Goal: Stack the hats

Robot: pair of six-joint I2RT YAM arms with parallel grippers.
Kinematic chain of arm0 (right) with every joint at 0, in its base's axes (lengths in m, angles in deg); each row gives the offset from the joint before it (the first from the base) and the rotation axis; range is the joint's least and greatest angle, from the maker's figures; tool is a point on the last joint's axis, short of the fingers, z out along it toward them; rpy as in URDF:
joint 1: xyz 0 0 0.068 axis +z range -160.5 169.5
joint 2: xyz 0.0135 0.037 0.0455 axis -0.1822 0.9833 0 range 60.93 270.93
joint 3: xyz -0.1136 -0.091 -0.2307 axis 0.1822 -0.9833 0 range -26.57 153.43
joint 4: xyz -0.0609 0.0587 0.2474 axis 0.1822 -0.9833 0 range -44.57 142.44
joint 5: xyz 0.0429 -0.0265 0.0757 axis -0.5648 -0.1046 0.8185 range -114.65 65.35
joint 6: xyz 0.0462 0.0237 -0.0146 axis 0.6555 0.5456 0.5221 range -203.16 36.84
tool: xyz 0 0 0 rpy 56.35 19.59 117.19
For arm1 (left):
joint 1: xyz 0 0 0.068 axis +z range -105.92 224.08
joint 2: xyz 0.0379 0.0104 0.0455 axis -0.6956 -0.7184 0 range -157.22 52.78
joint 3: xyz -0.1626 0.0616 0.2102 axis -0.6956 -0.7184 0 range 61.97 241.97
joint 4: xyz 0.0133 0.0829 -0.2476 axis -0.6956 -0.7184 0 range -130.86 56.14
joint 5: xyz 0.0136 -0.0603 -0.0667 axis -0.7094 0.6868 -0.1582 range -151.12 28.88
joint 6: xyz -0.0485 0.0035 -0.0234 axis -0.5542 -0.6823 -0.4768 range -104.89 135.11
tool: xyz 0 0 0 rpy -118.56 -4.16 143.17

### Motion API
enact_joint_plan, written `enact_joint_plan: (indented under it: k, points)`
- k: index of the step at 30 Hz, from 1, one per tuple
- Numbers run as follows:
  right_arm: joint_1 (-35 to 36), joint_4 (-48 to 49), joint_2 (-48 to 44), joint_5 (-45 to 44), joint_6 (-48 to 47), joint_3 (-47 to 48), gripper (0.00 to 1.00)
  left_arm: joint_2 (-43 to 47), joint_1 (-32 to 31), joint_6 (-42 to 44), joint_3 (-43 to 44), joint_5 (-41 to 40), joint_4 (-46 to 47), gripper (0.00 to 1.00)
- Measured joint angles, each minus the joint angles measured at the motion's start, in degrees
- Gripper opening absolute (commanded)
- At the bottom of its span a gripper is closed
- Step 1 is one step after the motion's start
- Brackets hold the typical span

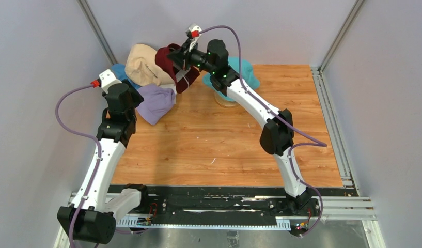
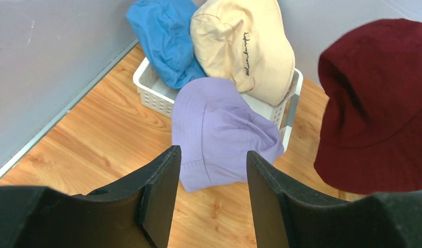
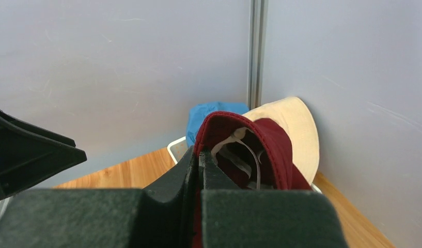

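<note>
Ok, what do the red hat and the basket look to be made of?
Red hat: soft woven cloth, probably cotton, with a matte finish; it hangs in limp folds and shows no shine. Basket: white moulded plastic by the look, smooth and faintly glossy; its wall is a stiff, even grid of holes.
</note>
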Motion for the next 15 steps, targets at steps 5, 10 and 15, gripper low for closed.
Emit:
enact_joint_plan:
  k: [5,10,15]
  points:
    - [-1.1,-0.5,-2.3,-0.3,-1.0,-1.5,0.01,-0.3,0.0,-1.2,-0.8,0.7,1.2,0.54]
    - [-2.9,-0.8,-4.1,-0.6,-1.2,-1.6,0.01,-3.0,0.1,-1.8,-0.9,4.9,4.3,0.54]
    - [-5.6,-0.5,-4.5,-1.0,-0.9,-0.9,0.01,-7.4,0.2,-2.6,-0.9,12.1,10.1,0.55]
